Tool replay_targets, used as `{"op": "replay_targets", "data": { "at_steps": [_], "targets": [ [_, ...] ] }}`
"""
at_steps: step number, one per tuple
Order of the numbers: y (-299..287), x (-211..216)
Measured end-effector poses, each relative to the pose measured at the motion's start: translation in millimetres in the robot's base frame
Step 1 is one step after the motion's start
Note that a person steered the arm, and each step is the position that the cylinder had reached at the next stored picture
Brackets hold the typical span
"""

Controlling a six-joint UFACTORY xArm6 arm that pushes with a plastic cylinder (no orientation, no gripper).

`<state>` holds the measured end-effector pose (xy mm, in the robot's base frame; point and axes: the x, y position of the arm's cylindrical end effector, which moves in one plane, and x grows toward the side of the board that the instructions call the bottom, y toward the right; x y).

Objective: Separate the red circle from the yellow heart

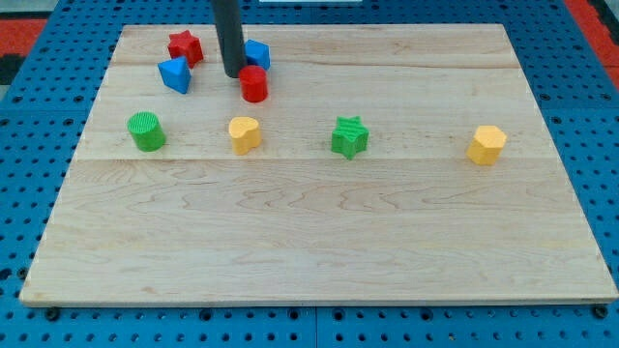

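The wooden board (319, 251) is pale and smooth, with long thin lines of grain running across it, and it lies on a blue plate full of little round holes (29, 116). The part of the board closest to the view's bottom is bare wood. Farther up comes a row of four blocks. At the view's left is the green circle (146, 130), a short round block with fine ridges on its top. Next to it, a little apart, is the yellow heart (245, 134), chunky with soft rounded bumps. Then comes the green star (349, 136), spiky all around. Well apart, at the view's right, sits a yellow block with flat sides (486, 145), maybe six of them. Farther up again, just above the yellow heart but not touching it, is the red circle (253, 84), a small shiny round post. My tip (233, 75) is the bottom end of a straight dark rod, plain and smooth, with nothing on it that opens or closes. It sits just beside the red circle, on its left and upper side, so near that they look like they touch. To the left is a blue block with slanted sides (175, 73). Behind the rod peeks another blue block (257, 53); its shape is partly hidden. Farthest back is the red star (185, 46).
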<state>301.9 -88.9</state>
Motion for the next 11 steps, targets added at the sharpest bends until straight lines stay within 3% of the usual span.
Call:
{"op": "replay_targets", "data": {
  "at_steps": [1, 3, 4, 5, 7, 9, 10, 11],
  "targets": [
    [65, 18],
    [62, 70],
    [66, 61],
    [22, 77],
    [19, 167],
    [8, 229],
    [-63, 234],
    [-22, 232]
  ]
}}
